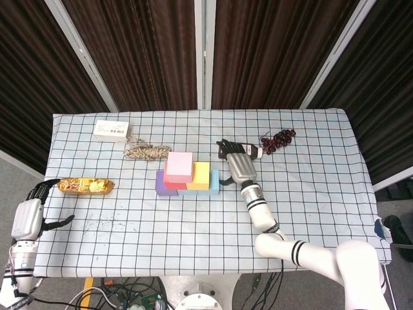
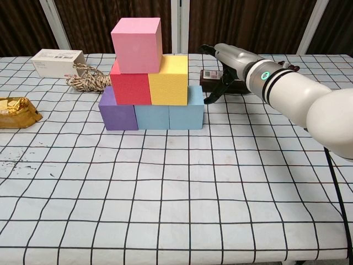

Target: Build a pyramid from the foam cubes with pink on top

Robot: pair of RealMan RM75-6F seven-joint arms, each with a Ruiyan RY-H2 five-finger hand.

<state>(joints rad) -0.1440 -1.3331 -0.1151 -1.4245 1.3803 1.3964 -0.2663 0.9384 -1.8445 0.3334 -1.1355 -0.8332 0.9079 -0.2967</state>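
Pink foam cube (image 2: 136, 44) sits on top of your stack, resting on the red cube (image 2: 130, 87) and yellow cube (image 2: 168, 80), with the purple cube (image 2: 116, 112) and two light blue cubes (image 2: 169, 115) along the bottom, all packed tight in the middle of the checkered tablecloth (image 2: 165, 187). From the head view most of the red and purple ones are tucked under the pink one, so you only catch slivers there. Your right hand (image 1: 237, 165) hovers just beside the right end of the stack, fingers spread and holding nothing; the thumb hooks down near the blue cube but I can't tell if it actually touches. It also covers most of the dark brown bottle (image 2: 212, 78) lying behind it, so only the label end peeks out. Your left hand (image 1: 30, 216) is way off at the table's left edge, fingers loosely apart, empty, and doesn't show in the chest view at all. Other stuff around: a white box (image 1: 111, 130) and a rope bundle (image 1: 147, 152) behind the stack, a gold snack packet (image 1: 86, 186) at left, cut off in the chest view, and a bunch of dark grapes (image 1: 278, 138) at far right.
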